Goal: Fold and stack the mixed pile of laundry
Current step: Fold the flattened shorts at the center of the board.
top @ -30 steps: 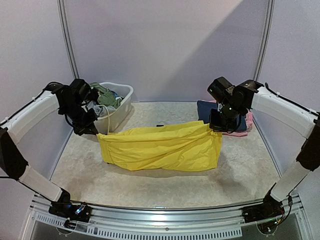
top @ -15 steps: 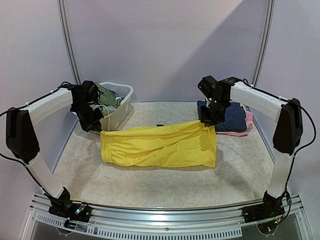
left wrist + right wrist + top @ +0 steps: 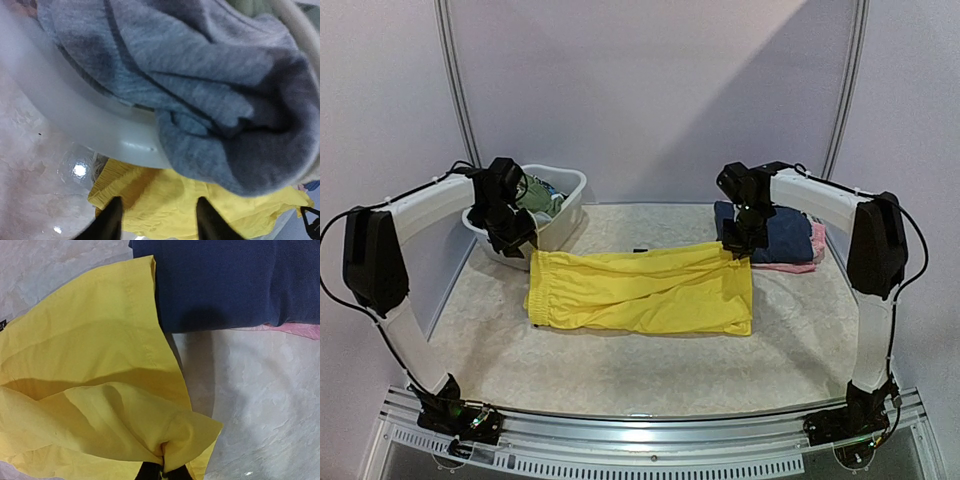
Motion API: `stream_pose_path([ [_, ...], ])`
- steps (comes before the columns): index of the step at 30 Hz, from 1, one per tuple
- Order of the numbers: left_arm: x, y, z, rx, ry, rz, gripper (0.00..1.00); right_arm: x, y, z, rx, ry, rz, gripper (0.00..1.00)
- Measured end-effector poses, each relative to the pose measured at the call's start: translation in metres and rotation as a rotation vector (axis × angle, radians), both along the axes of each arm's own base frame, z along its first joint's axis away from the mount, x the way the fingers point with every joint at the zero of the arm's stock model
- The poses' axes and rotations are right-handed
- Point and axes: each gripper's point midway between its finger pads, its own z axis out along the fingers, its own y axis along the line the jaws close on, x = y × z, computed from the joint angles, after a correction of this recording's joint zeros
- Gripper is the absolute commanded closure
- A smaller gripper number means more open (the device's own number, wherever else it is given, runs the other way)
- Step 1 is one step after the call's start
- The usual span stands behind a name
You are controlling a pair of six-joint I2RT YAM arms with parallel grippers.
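The spread garment (image 3: 640, 290) is showing a plain, bright yellow. The tub (image 3: 563, 222) is looking white, and the grey piece (image 3: 200, 100) is showing a heathered weave. The navy fold (image 3: 785, 232) is contrasting with the pink cloth (image 3: 798, 265). The table (image 3: 650, 370) is displaying beige marbling.
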Motion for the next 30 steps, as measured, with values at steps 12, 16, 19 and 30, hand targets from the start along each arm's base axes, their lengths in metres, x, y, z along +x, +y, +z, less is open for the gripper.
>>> stream_pose_path([
  [12,-0.004,-0.002,0.084,-0.046,-0.223,-0.014,0.38,0.024,-0.005,0.015,0.061,-0.023,-0.100,0.37],
  [16,-0.023,-0.010,0.111,-0.032,-0.293,-0.102,0.53,0.032,-0.001,0.036,0.105,-0.067,-0.089,0.53],
  [19,-0.039,-0.024,0.111,-0.028,-0.309,-0.206,0.62,0.022,0.012,0.051,0.168,-0.088,-0.042,0.63],
  [30,-0.076,-0.065,0.015,-0.008,-0.101,-0.459,0.66,-0.082,0.100,0.015,0.328,-0.004,0.167,0.78],
])
